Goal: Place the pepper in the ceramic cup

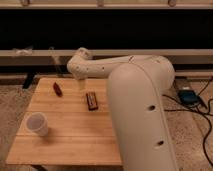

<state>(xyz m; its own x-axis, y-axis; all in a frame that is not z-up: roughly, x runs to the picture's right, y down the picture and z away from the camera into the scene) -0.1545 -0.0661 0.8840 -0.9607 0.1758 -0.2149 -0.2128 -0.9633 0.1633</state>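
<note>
The white arm [142,105] fills the right of the view and reaches out over the wooden table [70,147]. It ends in the gripper [82,86], which hangs above the far half of the board. I cannot tell how far the gripper is open, but it holds nothing. The ceramic cup [38,124] stands upright well to the gripper's left and nearer the camera. A dark bar [91,100] lies just beside the gripper, slightly right and nearer. The pepper [57,89] lies flat on the table near the gripper's left, at about the same depth. Its long axis runs diagonally, from far-left to near-right.
</note>
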